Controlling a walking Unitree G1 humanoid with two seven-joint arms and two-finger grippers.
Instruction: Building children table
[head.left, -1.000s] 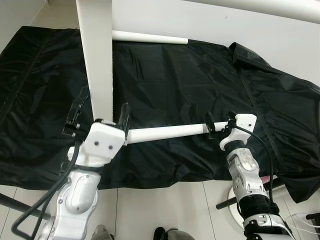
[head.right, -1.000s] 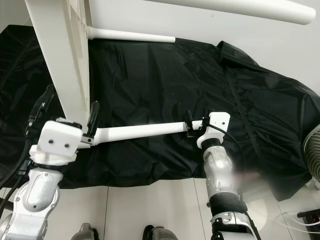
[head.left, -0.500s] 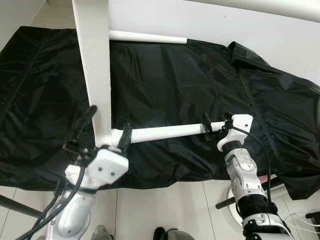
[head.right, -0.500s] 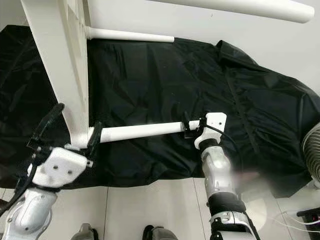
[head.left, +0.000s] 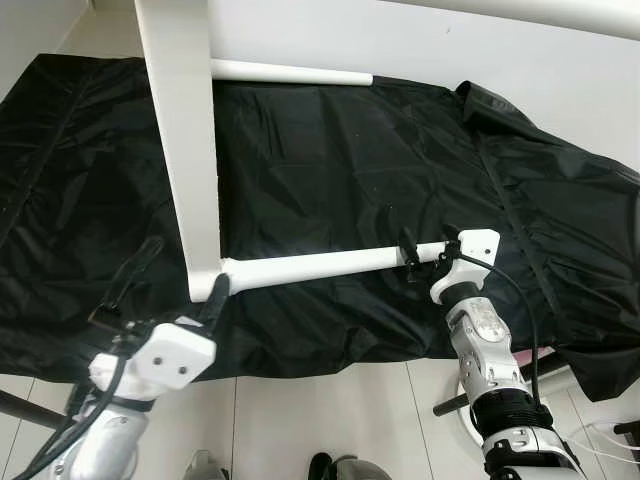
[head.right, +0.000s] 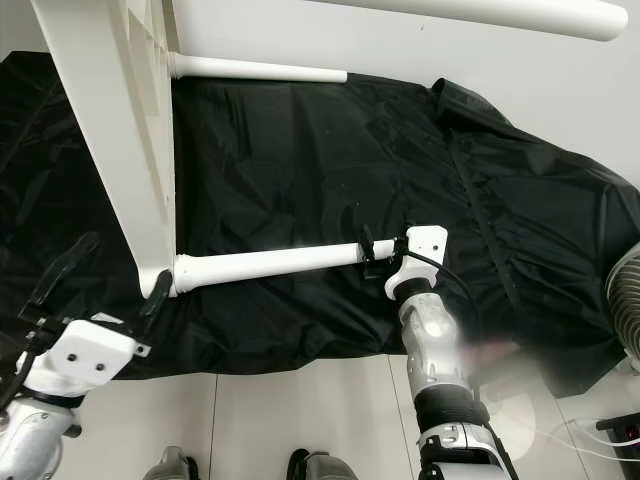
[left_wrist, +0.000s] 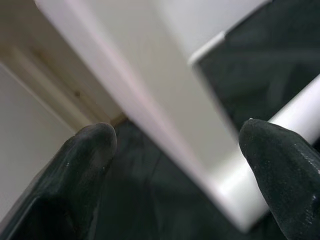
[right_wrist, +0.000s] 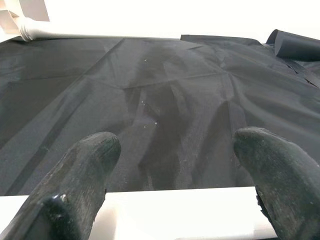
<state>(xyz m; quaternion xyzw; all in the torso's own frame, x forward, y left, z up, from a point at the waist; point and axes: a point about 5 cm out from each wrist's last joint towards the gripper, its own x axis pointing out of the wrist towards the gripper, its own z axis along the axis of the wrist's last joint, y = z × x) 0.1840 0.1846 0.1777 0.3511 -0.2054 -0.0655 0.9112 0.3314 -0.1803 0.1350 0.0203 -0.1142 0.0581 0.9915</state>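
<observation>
Spread over a table, a wide black sheet (head.left: 360, 150), creased, beneath everything else. Above it, tilted up on edge, a white tabletop (head.left: 185, 130), its lower corner just ahead of the left gripper (head.left: 160, 290) and between the two spread fingers (left_wrist: 85, 160), not touching either as far as the left wrist view tells. Screwed into that corner, a white table leg (head.left: 310, 265) running across to the right gripper (head.left: 412, 255), far end lying between the short black fingers (right_wrist: 85, 170), which sit apart on either side of the tube; contact with the pads cannot be told. Beyond the right fingers, at the sheet's far edge, a second white leg (head.left: 290, 72) joined to the top. Smallest, a black cable (head.left: 515, 300) looping off the right wrist.
</observation>
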